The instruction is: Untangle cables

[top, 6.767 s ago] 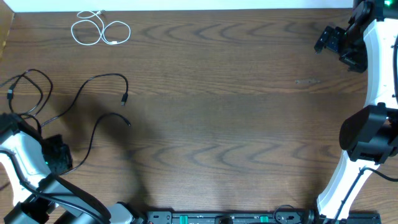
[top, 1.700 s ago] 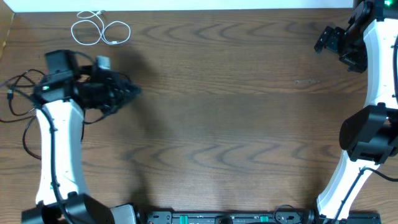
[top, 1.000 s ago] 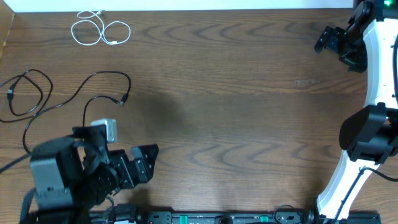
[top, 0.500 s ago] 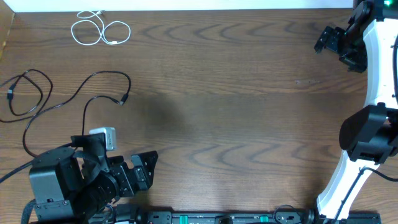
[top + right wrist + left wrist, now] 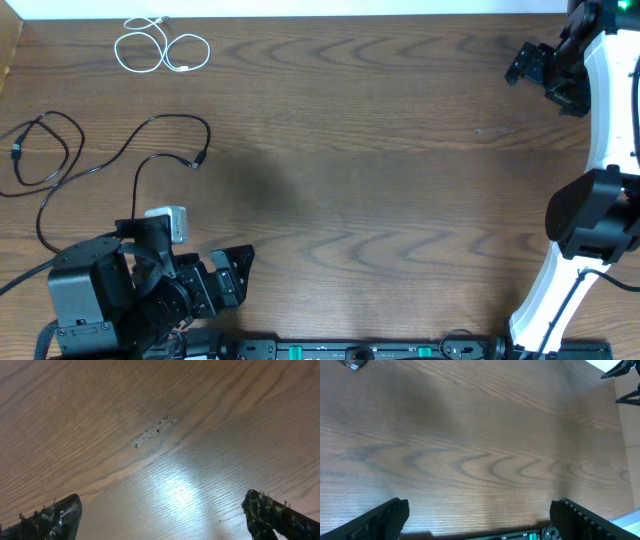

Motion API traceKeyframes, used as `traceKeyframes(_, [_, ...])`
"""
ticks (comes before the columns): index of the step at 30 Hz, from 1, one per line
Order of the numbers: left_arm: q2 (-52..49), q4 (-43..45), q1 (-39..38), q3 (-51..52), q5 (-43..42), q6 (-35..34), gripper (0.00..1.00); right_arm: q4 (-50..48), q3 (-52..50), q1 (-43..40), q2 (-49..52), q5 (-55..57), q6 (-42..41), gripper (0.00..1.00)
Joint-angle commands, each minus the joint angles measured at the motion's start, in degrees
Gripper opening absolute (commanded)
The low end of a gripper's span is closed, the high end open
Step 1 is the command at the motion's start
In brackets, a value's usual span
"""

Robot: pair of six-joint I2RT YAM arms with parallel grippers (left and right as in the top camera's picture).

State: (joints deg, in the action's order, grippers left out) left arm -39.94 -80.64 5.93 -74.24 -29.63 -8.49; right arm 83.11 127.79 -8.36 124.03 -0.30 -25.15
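Observation:
A white cable [image 5: 162, 50] lies coiled in loops at the far left corner. Two black cables sprawl on the left: one looped at the table's left edge [image 5: 45, 148], the other arching right [image 5: 165, 121], with a plug [image 5: 198, 160] at its end. My left gripper [image 5: 240, 274] hovers open near the front left, apart from every cable, and its wrist view shows bare wood between the fingertips [image 5: 392, 516] and one black plug [image 5: 354, 364] at the top left. My right gripper [image 5: 516, 62] stands open at the far right with nothing in it.
A small scuff mark [image 5: 152, 432] is on the wood under the right gripper. The right arm's white body [image 5: 600, 200] runs along the right edge. A black rail [image 5: 360, 350] lines the front edge.
The left arm, which was over the black cables, has pulled back to the front left and has stayed there over the last second. One black cable's end now lies nearer the other's plug. The right arm is still.

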Motion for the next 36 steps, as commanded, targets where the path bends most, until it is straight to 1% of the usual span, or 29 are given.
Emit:
traceKeyframes(1, [0.0,-1.4,-0.1,0.0,0.4,1.2,0.95,0.1,0.0,0.2,0.5,0.1,0.5,0.99])
traceKeyframes(4, [0.0,-3.4,-0.1,0.0,1.1,1.2,0.95,0.1,0.0,0.2,0.5,0.1,0.5,0.99])
traceKeyframes(7, [0.0,-3.3,-0.1,0.0,1.2,1.6,0.95,0.1,0.0,0.2,0.5,0.1,0.5,0.99])
traceKeyframes(15, [0.0,-4.0,-0.1,1.0,1.2,9.2,0.95,0.1,0.0,0.2,0.5,0.1,0.6,0.99])
traceKeyframes(21, [0.0,-3.8,-0.1,3.1,0.5,9.4,0.95,0.0,0.0,0.2,0.5,0.1,0.5,0.99])
traceKeyframes(28, [0.0,-0.4,-0.3,6.9,0.0,10.8,0.95,0.0,0.0,0.2,0.5,0.1,0.5,0.99])
traceKeyframes(32, [0.0,3.9,-2.1,10.7,-1.5,13.4,0.95,0.0,0.0,0.2,0.5,0.1,0.5,0.99])
traceKeyframes(36, [0.0,7.3,-4.8,15.2,-1.9,13.4,0.95,0.0,0.0,0.2,0.5,0.1,0.5,0.99])
